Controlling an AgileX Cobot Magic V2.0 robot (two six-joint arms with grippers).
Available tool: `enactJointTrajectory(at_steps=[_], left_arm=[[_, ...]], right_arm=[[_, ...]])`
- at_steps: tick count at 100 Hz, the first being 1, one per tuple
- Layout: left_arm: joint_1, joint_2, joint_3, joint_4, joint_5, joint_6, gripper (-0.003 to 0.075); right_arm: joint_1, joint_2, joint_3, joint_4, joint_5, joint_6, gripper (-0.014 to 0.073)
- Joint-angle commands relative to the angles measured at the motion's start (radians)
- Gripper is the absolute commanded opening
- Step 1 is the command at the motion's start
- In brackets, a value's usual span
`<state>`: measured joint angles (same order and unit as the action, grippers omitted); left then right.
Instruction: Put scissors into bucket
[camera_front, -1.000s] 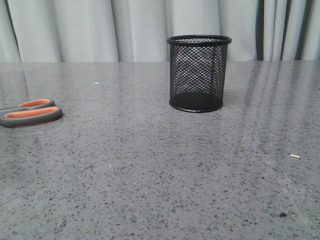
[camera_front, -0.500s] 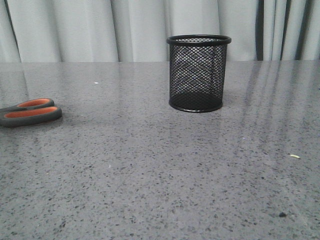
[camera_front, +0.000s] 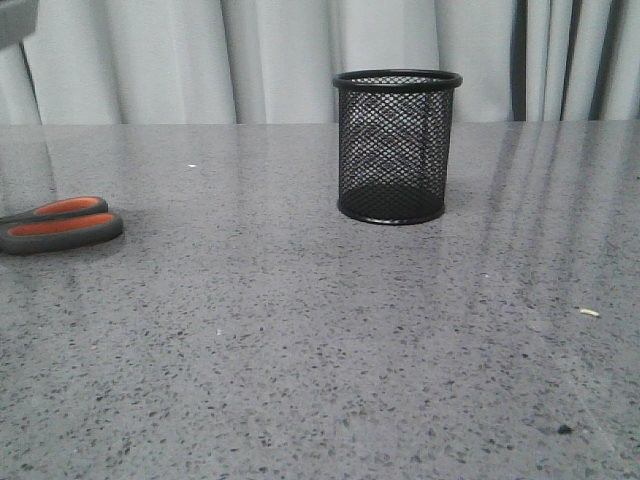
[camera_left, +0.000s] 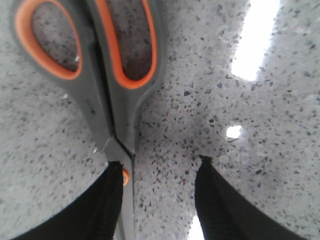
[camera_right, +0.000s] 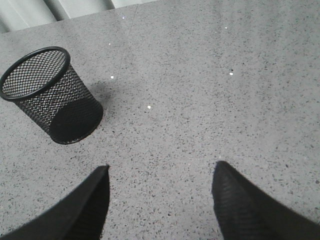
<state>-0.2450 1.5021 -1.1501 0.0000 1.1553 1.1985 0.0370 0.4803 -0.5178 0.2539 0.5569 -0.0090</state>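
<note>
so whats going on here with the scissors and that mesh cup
The left gripper hangs open over the grey-handled scissors with orange-lined loops, which lie flat on the speckled grey table. One finger is right by the pivot, the other over bare table; nothing is gripped. The black wire-mesh cup stands upright and looks empty. The right gripper is open above bare table, holding nothing.

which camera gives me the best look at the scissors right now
The left wrist view. It shows the scissors close up: both orange-lined handle loops, the pivot and the start of the blades, lying shut on the table between the open fingers of the left gripper. The front view catches only the handles at its left edge. The right wrist view misses them.
</note>
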Motion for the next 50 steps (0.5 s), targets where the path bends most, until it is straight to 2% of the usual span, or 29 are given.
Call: enactJointTrajectory(at_steps=[1,26,50], left_arm=[[0.016,-0.004,-0.038,-0.05,-0.014,0.042,0.0307],[0.079,0.073,-0.142,-0.113,-0.007,0.066,0.0307],[0.103,0.145,-0.222,-0.224,0.12,0.183,0.0307]], right_arm=[[0.001,0.013,-0.034,0.008,-0.071,-0.007,0.0405],[0.001,0.013,-0.034,0.008,-0.071,-0.007,0.0405],[0.001,0.013,-0.02,0.008,-0.094,-0.007,0.0405]])
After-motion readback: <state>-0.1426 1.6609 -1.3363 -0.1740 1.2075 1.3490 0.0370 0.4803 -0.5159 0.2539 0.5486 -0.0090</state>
